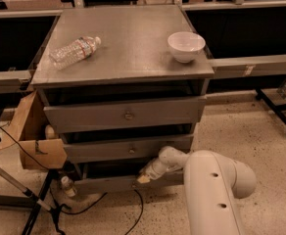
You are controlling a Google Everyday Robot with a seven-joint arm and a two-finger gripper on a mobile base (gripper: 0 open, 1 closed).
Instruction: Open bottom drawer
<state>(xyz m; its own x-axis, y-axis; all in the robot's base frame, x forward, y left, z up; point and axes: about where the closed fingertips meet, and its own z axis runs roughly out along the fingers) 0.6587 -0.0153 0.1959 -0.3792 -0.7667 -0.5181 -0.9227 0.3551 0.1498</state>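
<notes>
A grey cabinet has three drawer fronts. The bottom drawer (113,184) is the lowest, narrowest grey front, near the floor, and it stands pulled out a little, with a dark gap above it. My gripper (142,177) reaches from the white arm (211,190) at lower right and sits at the middle of the bottom drawer's front, near its knob; the knob itself shows just below and left of the gripper's tip. The mid-sized drawer front (128,149) and the widest top drawer front (126,114) are above, each with a small round knob.
On the cabinet top (133,48) lie a clear plastic bottle (74,52) and a white bowl (186,46). A cardboard box (33,136) stands at the cabinet's left. A small bottle (67,186), black cables (108,204) and a tripod leg (15,185) lie on the speckled floor.
</notes>
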